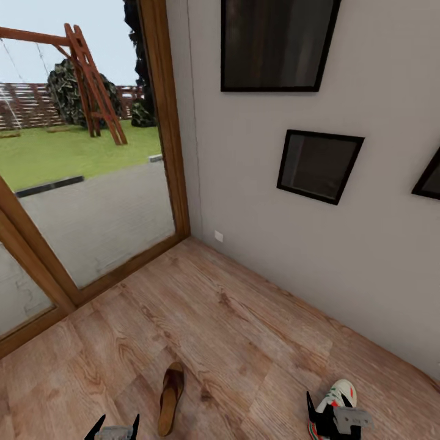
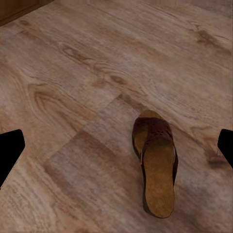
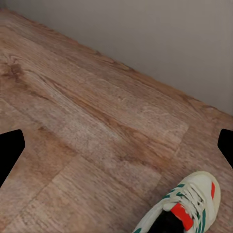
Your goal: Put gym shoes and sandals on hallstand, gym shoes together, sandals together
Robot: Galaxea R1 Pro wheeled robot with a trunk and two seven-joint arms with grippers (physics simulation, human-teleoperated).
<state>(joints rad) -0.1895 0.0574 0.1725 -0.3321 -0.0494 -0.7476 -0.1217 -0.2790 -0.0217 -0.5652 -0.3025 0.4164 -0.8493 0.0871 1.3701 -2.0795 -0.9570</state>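
**A:** Where do the shoes lie, and where are the arms?

**B:** From the head camera, one sandal [image 1: 172,398] lies flat on the corridor floor [image 1: 244,330] at about seven o'clock in the picture, long axis pointing roughly to twelve. One gym shoe [image 1: 337,397] sits at about five o'clock, near the grey wall [image 1: 342,244]. The left gripper [image 1: 115,426] hangs just beside the sandal, on its nine o'clock side; the right gripper [image 1: 327,414] is right over the gym shoe.

**A:** Why that stance?

**B:** My reading — each arm is lined up on its own shoe, so both could be picked without the base turning. The hallstand isn't before the camera; carrying comes later, I'd judge.

**A:** Are the claws gripping anything?

**B:** No. The left one is spread wide, its dark fingertips [image 2: 9,153] at the far edges of its wrist picture, bare floor between them and the sandal [image 2: 156,165] ahead, untouched. The right one is spread likewise, fingertips [image 3: 9,155] apart, with the gym shoe [image 3: 187,206] ahead of them — not between them.

**A:** How do the shoes look?

**B:** The sandal is a dark brown slip-on with a perforated strap over the toe end and a tan footbed, sole down. The gym shoe is cream with white laces, green side stripes, and a red-orange tongue patch and another near the toe. It stands upright.
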